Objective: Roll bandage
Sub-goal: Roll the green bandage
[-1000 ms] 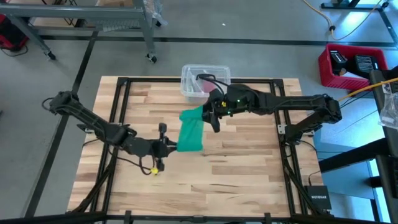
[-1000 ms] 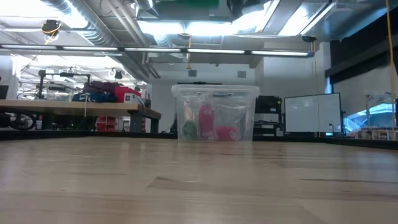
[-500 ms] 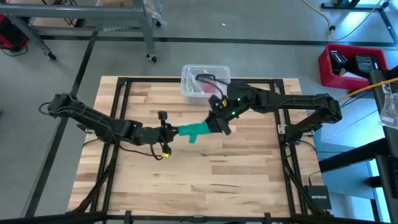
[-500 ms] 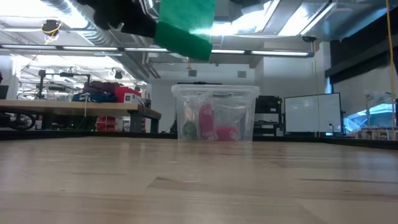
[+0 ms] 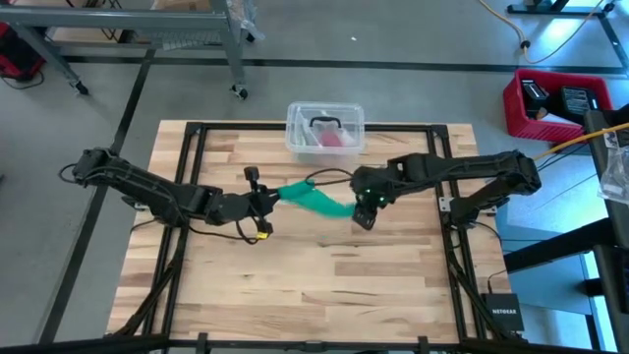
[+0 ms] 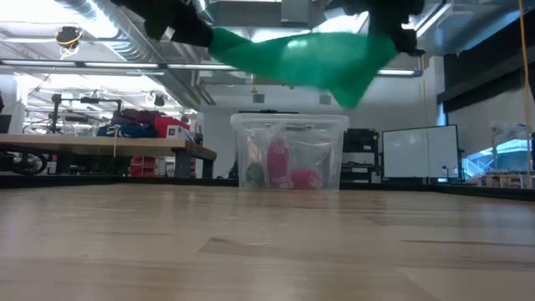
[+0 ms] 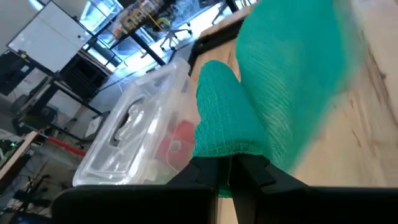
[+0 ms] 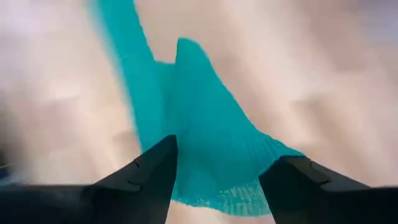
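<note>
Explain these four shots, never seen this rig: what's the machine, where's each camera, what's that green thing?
It is a table robot with two dark arms, each ending in a two-finger gripper. One camera looks down at a slant on the wooden table, one sits at table-top height looking across it, and one rides on each wrist. The green thing is the bandage, a thin stretchy strip. It hangs above the table, stretched between the arms. The left gripper is shut on one end. The right gripper is at the other end with its fingers spread apart and the fabric lying between them. At the table's far edge stands a clear plastic tub with pink-red things inside.
</note>
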Controlling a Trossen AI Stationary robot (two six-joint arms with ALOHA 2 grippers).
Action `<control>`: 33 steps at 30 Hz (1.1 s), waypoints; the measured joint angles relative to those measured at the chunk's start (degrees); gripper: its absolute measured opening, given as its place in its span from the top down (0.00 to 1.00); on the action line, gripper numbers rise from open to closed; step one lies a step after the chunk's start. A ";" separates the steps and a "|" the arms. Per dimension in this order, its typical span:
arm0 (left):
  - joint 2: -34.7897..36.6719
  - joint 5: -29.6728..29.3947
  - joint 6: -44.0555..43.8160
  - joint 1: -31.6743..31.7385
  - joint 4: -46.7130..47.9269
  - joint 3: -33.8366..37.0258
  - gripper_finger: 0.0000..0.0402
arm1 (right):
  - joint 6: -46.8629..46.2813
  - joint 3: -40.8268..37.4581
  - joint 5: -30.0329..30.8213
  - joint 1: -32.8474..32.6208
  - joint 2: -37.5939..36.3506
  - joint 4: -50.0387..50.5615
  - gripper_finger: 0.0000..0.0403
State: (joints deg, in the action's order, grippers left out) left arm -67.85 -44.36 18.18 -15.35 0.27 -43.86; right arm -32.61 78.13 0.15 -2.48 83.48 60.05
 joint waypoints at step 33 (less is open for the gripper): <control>-0.07 0.68 5.01 0.06 -6.14 1.70 0.97 | 40.73 -3.96 10.86 0.22 -3.16 -20.20 0.32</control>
State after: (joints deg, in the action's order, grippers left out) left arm -67.92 -43.68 23.18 -15.29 -5.86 -42.15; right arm 8.12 74.16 11.01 -2.26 80.32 39.85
